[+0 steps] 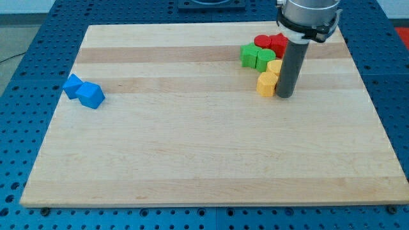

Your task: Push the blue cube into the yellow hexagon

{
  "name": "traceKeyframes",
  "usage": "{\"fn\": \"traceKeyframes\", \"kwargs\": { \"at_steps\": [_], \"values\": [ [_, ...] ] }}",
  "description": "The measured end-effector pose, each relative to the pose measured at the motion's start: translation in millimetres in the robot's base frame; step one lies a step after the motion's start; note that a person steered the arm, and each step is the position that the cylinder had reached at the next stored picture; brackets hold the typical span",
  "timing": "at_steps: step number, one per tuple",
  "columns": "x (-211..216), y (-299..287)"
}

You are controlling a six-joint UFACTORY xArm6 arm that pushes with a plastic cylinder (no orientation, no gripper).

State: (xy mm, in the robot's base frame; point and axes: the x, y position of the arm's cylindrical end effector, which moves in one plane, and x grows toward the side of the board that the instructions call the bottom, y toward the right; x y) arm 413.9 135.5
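Observation:
Two blue blocks sit at the view's left: a blue cube [91,95] and, touching it on its upper left, a second blue block [73,85]. A yellow hexagon [266,84] lies at the view's upper right, with another yellow block [275,67] just above it. My tip [285,96] stands right beside the yellow hexagon, on its right side, touching or nearly touching it. The blue cube is far from the tip, across the board to the left.
Two green blocks [256,57] and two red blocks [271,43] cluster above the yellow ones near the board's top right. The wooden board [204,160] rests on a blue perforated table.

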Motion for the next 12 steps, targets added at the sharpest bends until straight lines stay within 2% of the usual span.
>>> {"fn": "traceKeyframes", "kwargs": {
  "at_steps": [1,2,3,5,6,7,9,10,11,12],
  "values": [
    [0,0],
    [39,-15],
    [92,-89],
    [96,-365],
    [85,-437],
    [81,-441],
    [7,-440],
    [-53,-441],
    [-75,-441],
    [-71,-440]
  ]
}}
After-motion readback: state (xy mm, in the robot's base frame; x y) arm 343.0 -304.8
